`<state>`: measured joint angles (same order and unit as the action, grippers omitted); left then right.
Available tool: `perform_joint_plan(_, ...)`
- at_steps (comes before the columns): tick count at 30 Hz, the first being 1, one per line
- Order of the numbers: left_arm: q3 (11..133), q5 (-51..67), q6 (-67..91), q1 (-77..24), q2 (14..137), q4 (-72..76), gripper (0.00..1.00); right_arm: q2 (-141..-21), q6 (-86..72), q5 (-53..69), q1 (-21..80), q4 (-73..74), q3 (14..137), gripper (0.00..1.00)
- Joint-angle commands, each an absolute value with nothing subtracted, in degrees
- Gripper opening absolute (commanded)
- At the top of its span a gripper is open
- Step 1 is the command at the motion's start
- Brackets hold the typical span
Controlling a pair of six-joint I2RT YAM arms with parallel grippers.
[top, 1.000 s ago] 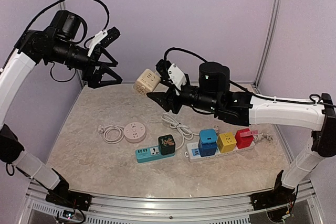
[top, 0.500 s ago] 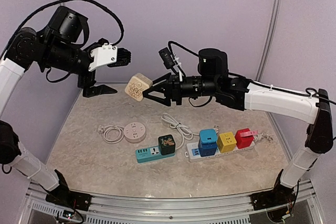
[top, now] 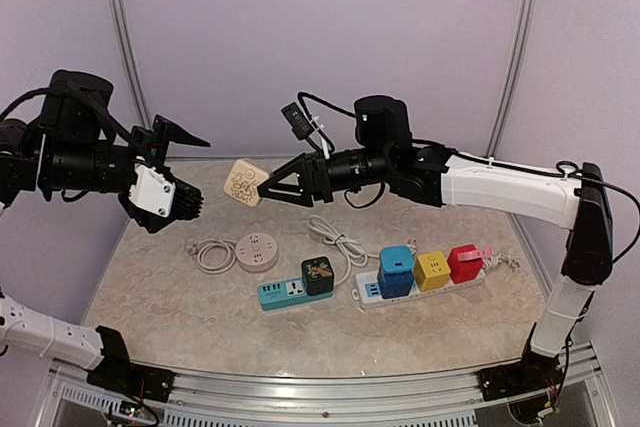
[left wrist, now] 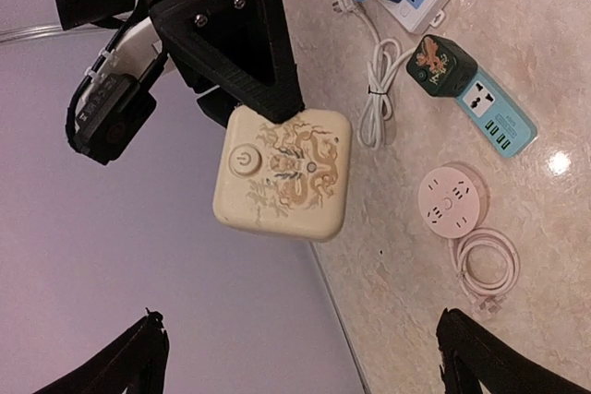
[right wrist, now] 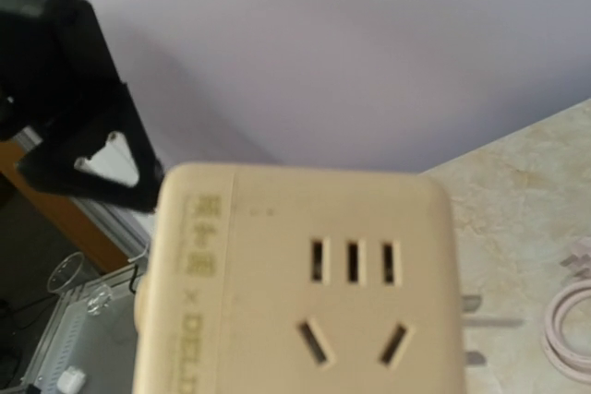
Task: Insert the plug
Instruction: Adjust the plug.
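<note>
The right hand [top: 268,185], half closed, pinches the cream cube adapter [top: 243,183] by its rear, mid-air at upper centre above the bench [top: 180,317]. The left hand [top: 203,177] gapes wide and empty just beside it. So shallow a pinch could let the cube twist or drop during a handover. One face is embossed "DELI".

Cube plug [top: 243,184] up in the air over the back of the counter [top: 170,317], sockets below.
Plug sits in the right fingers [top: 290,179], left fingers [top: 180,134] near on its left, apart. On counter: round socket [top: 257,250] left, short strip [top: 283,292] carrying one adapter [top: 318,275] middle, long strip [top: 367,293] carrying three adapters [top: 432,270] right, loose cord [top: 335,239] behind.
</note>
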<state>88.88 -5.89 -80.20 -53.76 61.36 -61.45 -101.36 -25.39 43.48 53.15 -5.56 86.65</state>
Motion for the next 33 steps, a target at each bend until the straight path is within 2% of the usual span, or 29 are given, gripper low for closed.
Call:
perform_joint_plan(1, 90.5, -0.7, -76.1, -55.7, 66.1, -62.5, 0.99, -101.6, -26.1, 45.5, 54.6, -4.0, 89.6, 0.0)
perform_joint_plan(12, 89.0, -0.4, -69.1, -56.8, 68.9, -58.2, 0.98, -102.5, -22.8, 49.2, 56.3, 0.6, 91.9, 0.0)
perform_joint_plan(20, 86.9, -4.2, -67.4, -58.5, 69.0, -58.3, 0.6, -103.1, -23.5, 50.1, 56.7, 0.1, 92.9, 0.0)
perform_joint_plan(22, 87.0, -4.8, -67.0, -59.0, 68.9, -57.8, 0.48, -103.4, -23.5, 50.4, 56.7, 0.3, 93.5, 0.0)
perform_joint_plan(27, 86.9, -5.3, -62.5, -59.3, 68.3, -57.3, 0.0, -102.8, -22.8, 48.5, 56.7, 0.2, 93.3, 0.0)
perform_joint_plan(28, 86.7, -5.5, -60.9, -59.3, 68.2, -57.4, 0.0, -102.3, -22.5, 47.4, 56.6, 0.2, 92.9, 0.0)
perform_joint_plan(29, 86.7, -5.6, -58.9, -59.3, 68.1, -57.5, 0.0, -101.8, -22.0, 45.9, 56.6, 0.3, 92.6, 0.11)
perform_joint_plan(30, 86.9, -5.6, -56.7, -59.1, 68.0, -57.5, 0.0, -101.3, -21.6, 44.5, 56.3, 0.3, 92.2, 0.34)
perform_joint_plan(31, 87.3, -5.4, -54.3, -58.7, 67.9, -57.7, 0.0, -100.7, -21.3, 43.7, 56.0, 0.2, 91.6, 0.52)
perform_joint_plan(33, 89.5, -2.9, -47.5, -55.8, 68.1, -59.1, 0.0, -99.3, -21.3, 42.1, 55.2, -0.6, 90.4, 0.82)
